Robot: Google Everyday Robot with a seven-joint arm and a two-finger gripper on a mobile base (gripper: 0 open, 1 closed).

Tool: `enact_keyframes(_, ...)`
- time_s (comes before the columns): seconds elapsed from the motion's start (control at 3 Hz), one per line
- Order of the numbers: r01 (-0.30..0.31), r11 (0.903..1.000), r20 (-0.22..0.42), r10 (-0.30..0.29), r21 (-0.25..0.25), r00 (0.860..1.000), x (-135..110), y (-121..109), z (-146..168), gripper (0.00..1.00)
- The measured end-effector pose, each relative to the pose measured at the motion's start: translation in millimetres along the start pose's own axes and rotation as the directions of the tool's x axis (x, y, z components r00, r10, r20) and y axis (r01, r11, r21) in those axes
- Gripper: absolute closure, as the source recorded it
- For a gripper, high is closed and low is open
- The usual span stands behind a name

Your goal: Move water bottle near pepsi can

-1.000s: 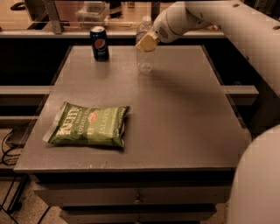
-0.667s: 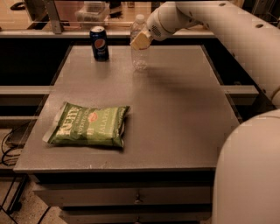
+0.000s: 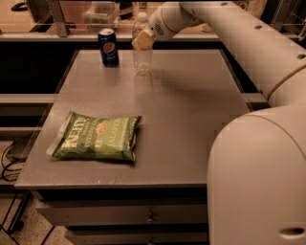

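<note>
The water bottle [image 3: 142, 56] is a clear ribbed bottle with a white cap, upright at the far side of the grey table [image 3: 191, 110]. My gripper [image 3: 142, 40] is shut on the water bottle at its upper part, coming in from the right. The bottle's base is at or just above the tabletop. The pepsi can [image 3: 108, 47], dark blue with a silver top, stands upright a short way to the bottle's left, apart from it.
A green chip bag [image 3: 96, 136] lies flat at the front left of the table. My white arm [image 3: 229, 33] reaches across the back right. A ledge with a clear box [image 3: 99, 12] runs behind the table. Drawers sit under the front edge.
My gripper has carried the water bottle leftward, closer to the pepsi can. The can and the chip bag have not moved.
</note>
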State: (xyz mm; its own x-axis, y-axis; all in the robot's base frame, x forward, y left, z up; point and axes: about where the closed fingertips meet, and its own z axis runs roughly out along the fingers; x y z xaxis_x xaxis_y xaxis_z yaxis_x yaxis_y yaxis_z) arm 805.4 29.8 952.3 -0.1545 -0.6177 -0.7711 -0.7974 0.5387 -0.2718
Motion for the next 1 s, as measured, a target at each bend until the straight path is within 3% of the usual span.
enact_keyframes(0.33,-0.011,0.9996,0.011,0.011,-0.026,1.000,-10,2,14,0.82)
enact_keyframes(1.0,-0.015,0.9970,0.018,0.017,-0.076,1.000,-24,10,38,0.36)
